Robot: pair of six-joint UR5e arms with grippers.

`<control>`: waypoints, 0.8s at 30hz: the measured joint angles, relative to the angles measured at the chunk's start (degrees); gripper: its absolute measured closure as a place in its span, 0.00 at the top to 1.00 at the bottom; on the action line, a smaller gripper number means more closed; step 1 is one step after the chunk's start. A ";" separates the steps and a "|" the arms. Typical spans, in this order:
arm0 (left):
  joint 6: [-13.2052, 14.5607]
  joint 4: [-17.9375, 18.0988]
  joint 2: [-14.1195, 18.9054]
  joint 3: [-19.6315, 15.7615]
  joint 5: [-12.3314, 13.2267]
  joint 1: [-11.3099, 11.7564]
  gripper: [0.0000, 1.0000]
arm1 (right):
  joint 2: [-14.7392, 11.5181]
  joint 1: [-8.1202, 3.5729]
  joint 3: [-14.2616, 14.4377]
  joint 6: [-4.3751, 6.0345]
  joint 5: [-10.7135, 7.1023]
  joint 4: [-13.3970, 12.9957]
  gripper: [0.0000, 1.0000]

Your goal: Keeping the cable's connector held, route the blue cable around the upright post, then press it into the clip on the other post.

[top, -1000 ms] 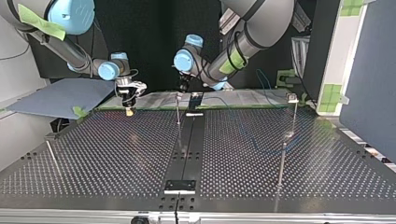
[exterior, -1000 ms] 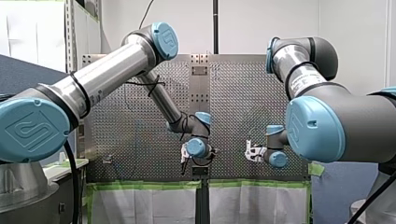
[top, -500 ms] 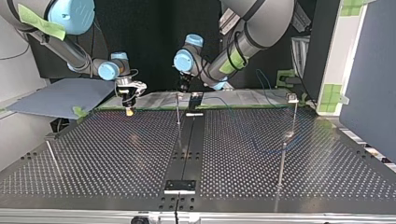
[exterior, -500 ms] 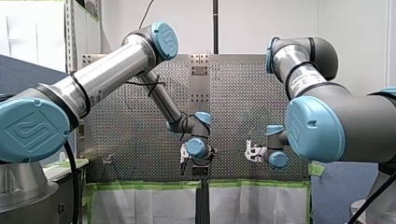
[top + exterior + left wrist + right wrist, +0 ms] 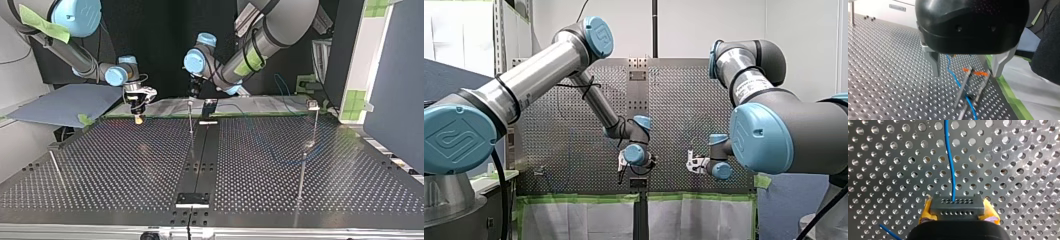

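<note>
Your right hand (image 5: 958, 211) is clenched on the connector (image 5: 957, 205) between yellow pads (image 5: 925, 212), over the bench (image 5: 1023, 170); the blue cable (image 5: 950, 165) runs ahead from it; your left hand (image 5: 965, 74) hangs released, the cable showing between its spread fingers (image 5: 935, 62).

My left arm's end effector (image 5: 193, 91) now sits slightly higher and further toward the top view's left, nearer above the thin post (image 5: 190, 120). In the front view its elbow (image 5: 598, 36) also stands higher.
</note>
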 joint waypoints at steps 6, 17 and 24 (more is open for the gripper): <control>-1.51 2.46 2.60 -2.58 -2.24 -0.93 1.00 | 0.03 -0.03 0.00 0.00 0.00 0.09 0.00; -6.14 5.80 7.33 -7.30 -6.12 -1.30 1.00 | 0.04 -0.07 0.00 -0.03 0.00 0.64 0.00; -9.47 4.45 10.67 -10.65 -7.86 -1.47 1.00 | 0.05 -0.06 0.01 -0.01 -0.12 1.04 0.00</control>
